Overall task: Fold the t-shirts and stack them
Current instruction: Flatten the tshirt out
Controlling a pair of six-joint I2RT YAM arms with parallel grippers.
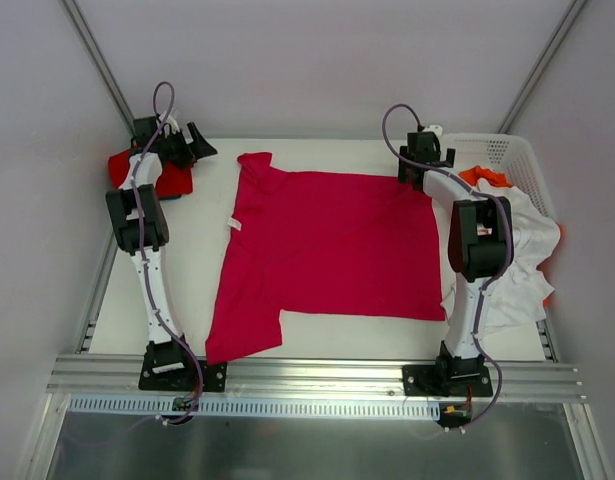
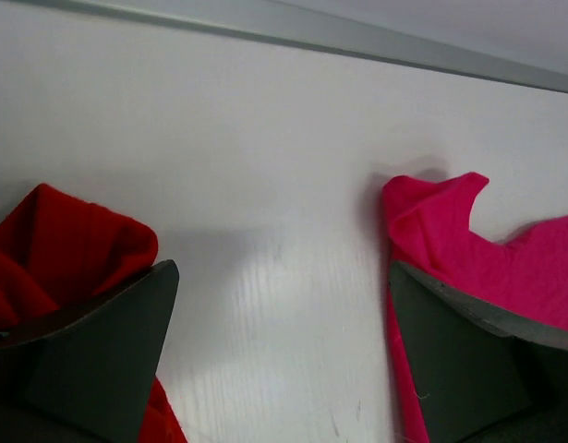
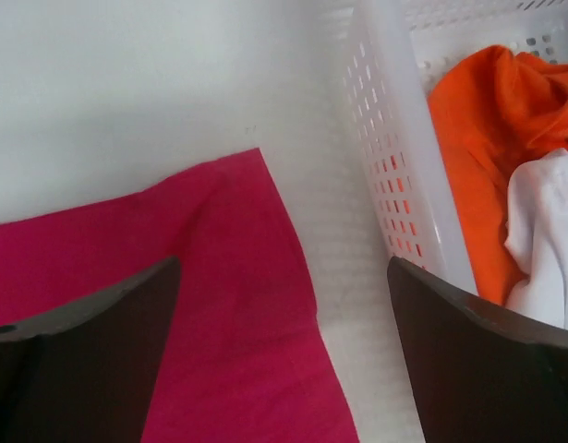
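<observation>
- On the table (image 1: 202,250), at centre, the crimson-pink t-shirt (image 1: 327,250) lies spread flat. Its small white neck tag (image 1: 235,224) sits at its left edge. One sleeve points to the far left, and a narrower part runs to the near-left edge of the table.
- Far-left corner: the red t-shirt (image 1: 172,180) lies folded, apart from the crimson one, with bare table between them.
- Left gripper (image 2: 284,268): its jaws stand wide with nothing between them. It hangs over the bare strip, with red cloth beside one finger and the crimson sleeve beside the other. Whether a finger touches either cloth cannot be told.
- Right gripper (image 3: 282,277): its jaws also stand wide and hold nothing. It is poised over the far-right corner of the crimson t-shirt, just beside the wall of the basket (image 3: 385,138).
- Basket, far right: a white plastic lattice basket that holds the orange t-shirt (image 3: 487,138), crumpled, with the white t-shirt (image 3: 547,231) lying against it.
- Top view: white cloth spills over the near side of the basket and down onto the table beside the right arm.
- The red t-shirt shows as folded.
</observation>
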